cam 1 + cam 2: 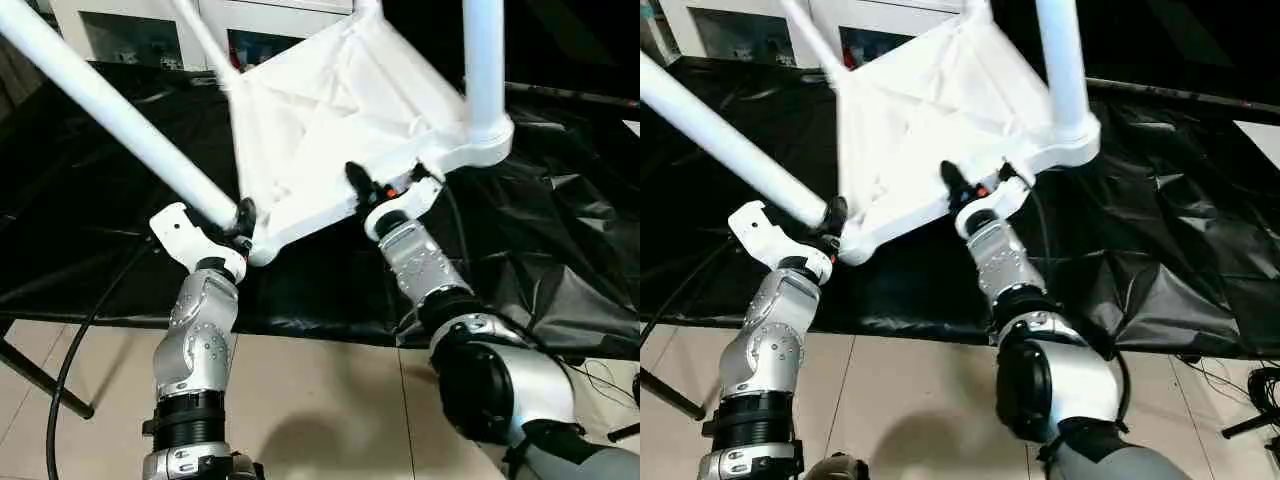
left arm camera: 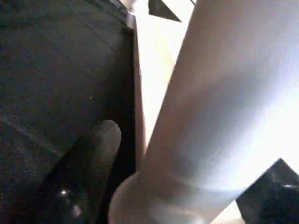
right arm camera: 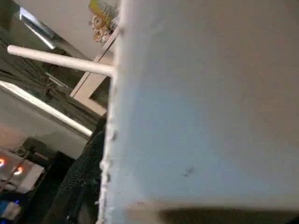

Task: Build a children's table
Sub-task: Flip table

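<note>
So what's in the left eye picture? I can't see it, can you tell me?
A white children's table is tipped up over a black sheet, underside showing, legs sticking out. The robot's left gripper is at the base of one long leg; its right gripper is on the tabletop's rim.

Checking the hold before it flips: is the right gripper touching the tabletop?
Touching. In the left eye view the right gripper pinches the tabletop rim.
</note>
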Robot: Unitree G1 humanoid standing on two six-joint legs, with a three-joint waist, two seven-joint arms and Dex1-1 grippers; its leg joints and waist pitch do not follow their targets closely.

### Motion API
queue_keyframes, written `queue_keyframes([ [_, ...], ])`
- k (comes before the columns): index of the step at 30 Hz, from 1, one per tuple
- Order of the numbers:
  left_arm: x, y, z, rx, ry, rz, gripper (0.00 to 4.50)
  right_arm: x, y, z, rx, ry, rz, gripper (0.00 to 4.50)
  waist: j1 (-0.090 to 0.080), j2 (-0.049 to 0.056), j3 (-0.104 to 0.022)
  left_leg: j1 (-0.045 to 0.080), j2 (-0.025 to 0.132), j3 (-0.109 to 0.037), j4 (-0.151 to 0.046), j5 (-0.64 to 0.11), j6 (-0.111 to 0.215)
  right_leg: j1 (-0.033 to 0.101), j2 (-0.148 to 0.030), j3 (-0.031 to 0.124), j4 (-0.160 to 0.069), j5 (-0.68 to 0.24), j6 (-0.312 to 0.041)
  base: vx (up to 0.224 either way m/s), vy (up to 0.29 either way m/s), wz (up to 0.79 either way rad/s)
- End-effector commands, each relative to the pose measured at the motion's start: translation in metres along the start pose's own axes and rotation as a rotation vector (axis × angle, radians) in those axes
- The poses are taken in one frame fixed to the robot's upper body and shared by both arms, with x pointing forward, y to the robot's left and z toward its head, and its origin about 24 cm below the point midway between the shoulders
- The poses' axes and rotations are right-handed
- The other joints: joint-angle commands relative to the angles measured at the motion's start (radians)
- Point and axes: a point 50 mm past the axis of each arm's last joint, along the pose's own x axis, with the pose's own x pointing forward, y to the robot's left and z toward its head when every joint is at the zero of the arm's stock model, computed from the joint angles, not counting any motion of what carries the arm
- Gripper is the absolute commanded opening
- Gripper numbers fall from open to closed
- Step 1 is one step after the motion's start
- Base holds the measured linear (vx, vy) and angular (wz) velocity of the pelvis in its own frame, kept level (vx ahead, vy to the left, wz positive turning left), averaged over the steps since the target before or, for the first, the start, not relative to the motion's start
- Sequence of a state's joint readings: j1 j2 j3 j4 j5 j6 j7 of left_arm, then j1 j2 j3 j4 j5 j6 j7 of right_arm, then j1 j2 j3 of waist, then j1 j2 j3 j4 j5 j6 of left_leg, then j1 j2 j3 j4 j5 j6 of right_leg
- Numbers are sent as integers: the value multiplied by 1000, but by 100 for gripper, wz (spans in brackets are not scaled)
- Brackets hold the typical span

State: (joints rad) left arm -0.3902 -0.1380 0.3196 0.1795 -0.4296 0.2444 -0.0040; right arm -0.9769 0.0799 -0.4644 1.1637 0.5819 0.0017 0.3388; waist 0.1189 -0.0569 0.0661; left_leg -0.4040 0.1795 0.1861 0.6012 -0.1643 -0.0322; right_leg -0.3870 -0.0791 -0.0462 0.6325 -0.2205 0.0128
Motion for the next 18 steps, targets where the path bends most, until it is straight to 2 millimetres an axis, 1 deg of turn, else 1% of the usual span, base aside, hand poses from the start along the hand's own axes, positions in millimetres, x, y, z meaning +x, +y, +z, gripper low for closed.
queue_keyframes([
  [1, 0, 6, 8, -37, -58, 28, 412, 0, -5, 46, -93, -170, -47, 209, -6, 29, -86, 39, 55, -15, -63, -88, 21, 39, -66, 34, -46, 123, -234, 0, 0, 0],
  [2, 0, 6, 10, -45, -71, 29, 417, -1, -6, 49, -96, -181, -56, 209, -9, 20, -86, 40, 56, -13, -63, -90, 20, 39, -63, 34, -48, 132, -233, 0, 0, 0],
  [3, 0, 6, 13, -61, -84, 23, 420, -1, -7, 53, -104, -194, -60, 209, -9, 19, -87, 39, 55, -13, -62, -84, 23, 41, -63, 34, -47, 145, -236, 0, 0, 0],
  [4, 0, 6, 16, -78, -107, 25, 427, -2, -8, 61, -139, -212, -68, 209, -9, 19, -87, 39, 55, -13, -62, -82, 23, 41, -63, 34, -45, 149, -239, 0, 0, 0],
  [5, 0, 8, 18, -85, -119, 36, 439, -2, -8, 64, -164, -217, -73, 209, -9, 19, -87, 39, 55, -13, -62, -83, 23, 41, -62, 33, -46, 148, -241, 0, 0, 0],
  [6, 0, 8, 18, -86, -120, 38, 439, -3, -8, 65, -167, -217, -73, 209, -9, 18, -86, 39, 54, -12, -61, -86, 24, 41, -62, 34, -47, 145, -241, 0, 0, 0],
  [7, -1, 13, 20, -92, -141, 72, 447, -3, -8, 72, -216, -223, -74, 209, -12, 25, -86, 39, 54, -13, -62, -91, 20, 41, -61, 33, -48, 143, -240, 0, 0, 0],
  [10, -4, 26, 23, -88, -169, 158, 450, -4, -9, 84, -329, -218, -91, 209, -16, 25, -85, 36, 53, -13, -62, -99, 20, 44, -61, 34, -49, 129, -237, 0, 0, 0],
  [11, -4, 27, 23, -91, -170, 164, 450, -4, -9, 85, -343, -218, -93, 209, -17, 23, -85, 36, 52, -13, -62, -103, 21, 44, -62, 34, -50, 121, -238, 0, 0, 0],
  [12, -4, 28, 23, -95, -171, 172, 450, -4, -9, 86, -362, -216, -95, 209, -17, 23, -85, 36, 52, -12, -61, -111, 22, 44, -64, 35, -52, 103, -237, 0, 0, 0],
  [13, -6, 32, 24, -94, -171, 192, 450, -5, -8, 92, -422, -220, -104, 209, -16, 35, -85, 37, 53, -13, -61, -113, 20, 43, -64, 35, -51, 93, -237, 0, 0, 0],
  [14, -6, 33, 24, -95, -173, 197, 450, -5, -8, 94, -434, -224, -108, 209, -19, 32, -84, 37, 53, -12, -61, -115, 20, 41, -62, 35, -54, 94, -235, 0, 0, 0],
  [15, -7, 35, 25, -90, -169, 202, 450, -6, -7, 100, -457, -239, -118, 209, -18, 29, -85, 37, 53, -13, -61, -112, 20, 42, -61, 34, -52, 99, -235, 0, 0, 0],
  [16, -8, 36, 26, -92, -172, 207, 450, -6, -7, 103, -466, -244, -123, 209, -17, 30, -85, 39, 53, -11, -61, -118, 19, 40, -60, 35, -52, 96, -235, 0, 0, 0],
  [17, -9, 38, 27, -94, -173, 210, 450, -6, -6, 105, -481, -248, -128, 209, -16, 37, -86, 40, 53, -12, -60, -121, 18, 40, -61, 35, -51, 95, -234, 0, 0, 0],
  [18, -9, 38, 27, -92, -171, 212, 450, -6, -6, 106, -486, -249, -129, 209, -16, 34, -85, 40, 53, -12, -61, -129, 14, 39, -59, 35, -54, 88, -233, 0, 0, 0],
])
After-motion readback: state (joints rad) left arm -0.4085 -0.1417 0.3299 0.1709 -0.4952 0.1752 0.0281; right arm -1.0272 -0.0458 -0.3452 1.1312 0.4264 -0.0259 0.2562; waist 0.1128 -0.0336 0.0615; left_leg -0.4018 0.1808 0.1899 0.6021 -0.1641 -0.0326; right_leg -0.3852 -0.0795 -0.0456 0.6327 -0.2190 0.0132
